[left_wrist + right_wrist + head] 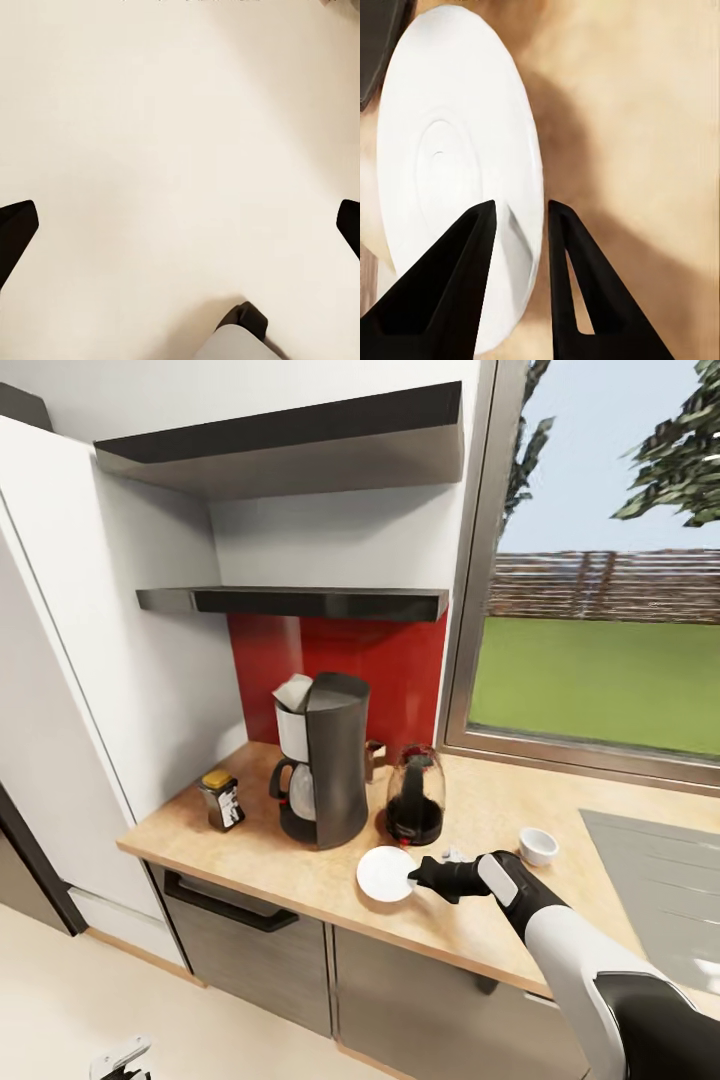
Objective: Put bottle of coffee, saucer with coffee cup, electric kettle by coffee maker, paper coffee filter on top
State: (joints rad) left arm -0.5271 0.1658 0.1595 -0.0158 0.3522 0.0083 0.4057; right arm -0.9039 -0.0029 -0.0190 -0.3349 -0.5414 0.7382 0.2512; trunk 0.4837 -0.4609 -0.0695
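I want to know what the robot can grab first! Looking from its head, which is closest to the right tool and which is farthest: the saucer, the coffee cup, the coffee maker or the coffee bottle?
1. Saucer: right at the right tool, its rim between the fingers.
2. Coffee cup: on the counter behind the arm, toward the window.
3. Coffee maker: further left, by the red wall.
4. Coffee bottle: farthest, near the counter's left end.

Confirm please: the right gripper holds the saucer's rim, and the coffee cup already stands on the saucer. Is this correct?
Not quite. The right gripper does hold the saucer by its rim, but the head view shows the coffee cup standing on the countertop apart from the saucer, not on it.
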